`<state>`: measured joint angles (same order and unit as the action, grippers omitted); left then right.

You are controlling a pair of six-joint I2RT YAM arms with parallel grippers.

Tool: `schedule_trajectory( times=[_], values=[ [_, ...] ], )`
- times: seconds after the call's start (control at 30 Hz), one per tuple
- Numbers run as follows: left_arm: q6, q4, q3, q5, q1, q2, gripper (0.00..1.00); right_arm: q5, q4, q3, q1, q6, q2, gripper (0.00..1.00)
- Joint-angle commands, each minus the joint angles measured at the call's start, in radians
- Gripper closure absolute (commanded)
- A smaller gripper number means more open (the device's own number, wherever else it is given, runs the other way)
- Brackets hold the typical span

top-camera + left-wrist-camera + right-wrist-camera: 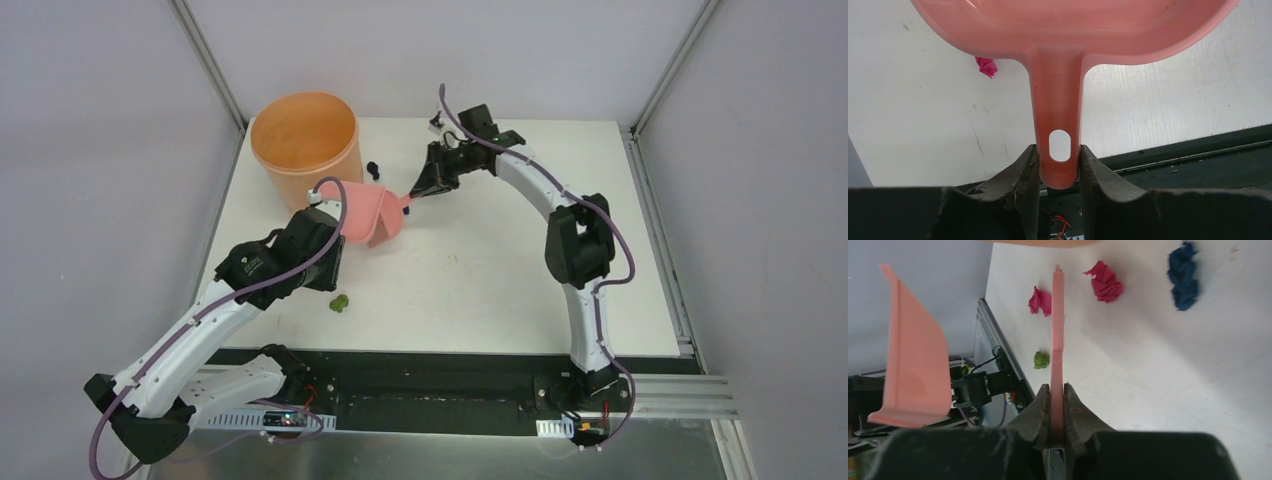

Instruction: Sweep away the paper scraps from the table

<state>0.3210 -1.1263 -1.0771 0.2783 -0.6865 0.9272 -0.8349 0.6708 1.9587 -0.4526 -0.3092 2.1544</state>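
My left gripper (338,228) (1059,165) is shut on the handle of the pink dustpan (372,212) (1068,30) and holds it near the orange bucket. My right gripper (425,186) (1057,390) is shut on the pink hand brush (405,201) (1057,335), right beside the dustpan (913,355). The right wrist view shows two magenta scraps (1105,283) (1040,301), a dark blue scrap (1183,282) and an olive green scrap (1041,360) on the white table (500,290). The green scrap (339,302) lies near the left arm. One magenta scrap (986,66) shows under the dustpan.
A tall orange bucket (305,145) stands at the table's back left corner. Small dark scraps lie beside the bucket (372,167) and by the dustpan and brush. Metal frame rails run along the table's sides and front.
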Motion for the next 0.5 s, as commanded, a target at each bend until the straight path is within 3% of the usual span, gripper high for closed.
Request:
schedule_trajectory(
  times=[0.0,0.27,0.47],
  values=[
    [0.043,0.001,-0.018,0.02,0.001,0.029,1.0,-0.079,-0.175,0.028,-0.04,-0.315,0.041,1.0],
    [0.052,0.056,0.031,-0.065,0.001,0.102,1.0,0.011,-0.181,0.032,-0.035,-0.358,0.132,1.0],
    [-0.007,0.041,-0.029,-0.069,-0.001,0.177,1.0,0.182,-0.131,-0.195,0.052,-0.255,-0.06,1.0]
  ],
)
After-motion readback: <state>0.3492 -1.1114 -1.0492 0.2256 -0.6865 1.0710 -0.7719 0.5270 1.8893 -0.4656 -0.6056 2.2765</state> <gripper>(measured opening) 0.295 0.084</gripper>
